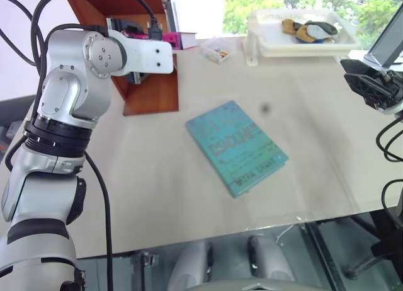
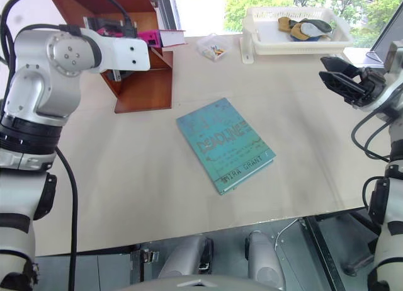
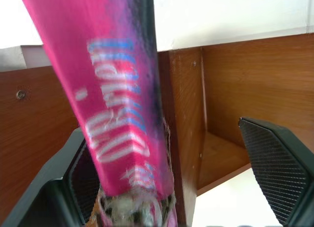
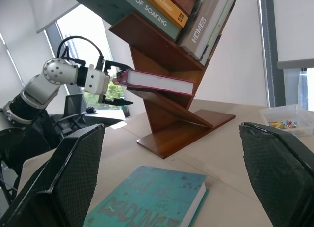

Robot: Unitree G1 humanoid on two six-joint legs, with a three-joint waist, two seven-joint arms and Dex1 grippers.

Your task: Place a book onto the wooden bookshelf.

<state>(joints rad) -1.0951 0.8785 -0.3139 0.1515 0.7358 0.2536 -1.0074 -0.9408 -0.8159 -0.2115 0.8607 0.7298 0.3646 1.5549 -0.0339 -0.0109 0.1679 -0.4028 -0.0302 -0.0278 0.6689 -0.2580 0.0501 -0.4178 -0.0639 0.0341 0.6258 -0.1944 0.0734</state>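
Resting on a slanted panel of the reddish-brown wooden bookshelf (image 4: 167, 109), the bright pink rectangular hardcover book (image 4: 156, 82) looks fairly heavy, stiff, best pinched at the spine; left gripper (image 4: 114, 84) spread around it, right gripper (image 2: 343, 80) spread, empty.

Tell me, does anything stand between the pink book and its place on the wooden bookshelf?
Nothing visible does. The pink book already lies on a slanted panel of the wooden bookshelf, with the open left gripper at its spine end.
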